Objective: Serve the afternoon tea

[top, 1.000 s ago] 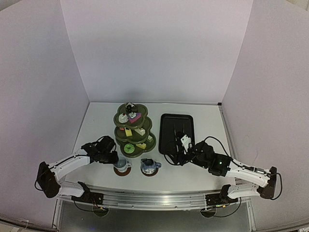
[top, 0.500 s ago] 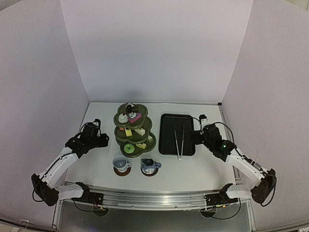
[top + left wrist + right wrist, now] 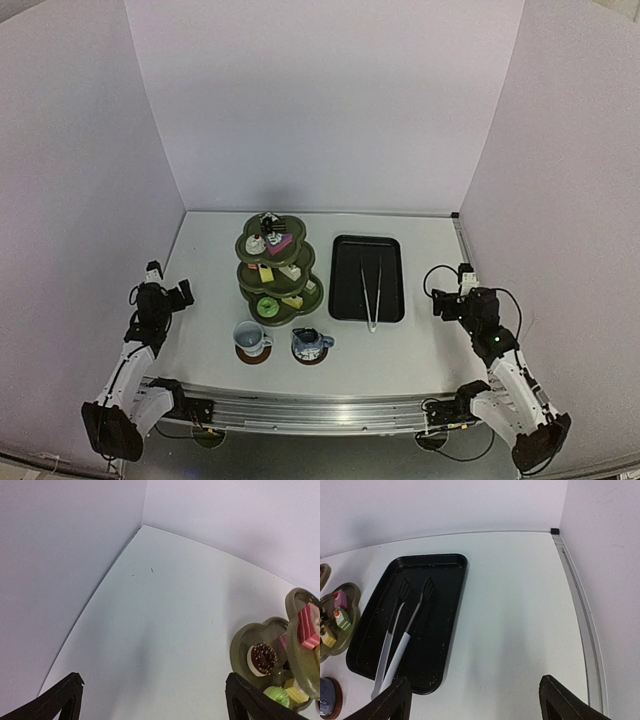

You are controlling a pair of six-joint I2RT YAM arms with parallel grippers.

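Observation:
The olive-green three-tier stand (image 3: 277, 270) stands mid-table with small cakes on every tier. In the left wrist view its edge (image 3: 239, 649) shows a chocolate cake (image 3: 263, 659), a pink cake (image 3: 310, 630) and a green cake (image 3: 276, 695). In front of it the white mug (image 3: 250, 337) and the blue-grey pot (image 3: 308, 343) each sit on a brown coaster (image 3: 253, 354). My left gripper (image 3: 178, 292) (image 3: 155, 702) is open over bare table at the far left. By the right edge my right gripper (image 3: 440, 303) (image 3: 477, 705) is open too, holding nothing.
A black tray (image 3: 392, 262) (image 3: 445, 605) lies right of the stand with metal tongs (image 3: 371, 290) (image 3: 400, 635) in it. White walls close the left, back and right sides. A metal rail (image 3: 590, 645) runs along the right table edge.
Both arms have pulled back from the middle to the table's sides. The left gripper left the mug and opened wide. The right one drew away from the tongs in the tray.

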